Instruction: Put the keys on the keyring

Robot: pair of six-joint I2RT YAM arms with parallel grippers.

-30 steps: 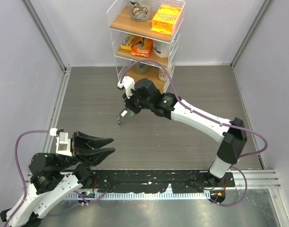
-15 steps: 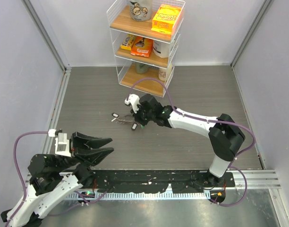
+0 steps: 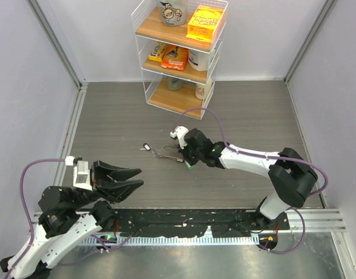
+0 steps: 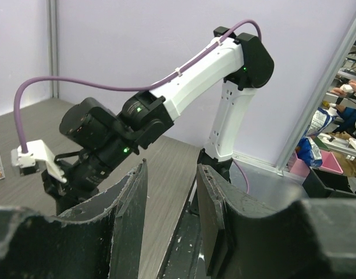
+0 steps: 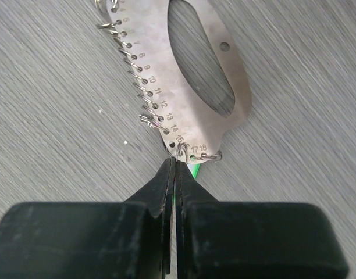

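Right tool (image 5: 175,165) pinches the keyring (image 5: 166,87), holes numbered to 18; left tool (image 4: 172,174) spread.

I looked down on a grey wood-grain floor (image 3: 108,122) closed in by pale lilac walls (image 3: 96,40), with a white wire shelf rack (image 3: 155,27) standing against the back one.

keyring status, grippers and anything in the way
Right gripper shut on keyring at its green end. Left gripper open, empty, near its base. Tag seen at keyring's far end. Nothing in the way.
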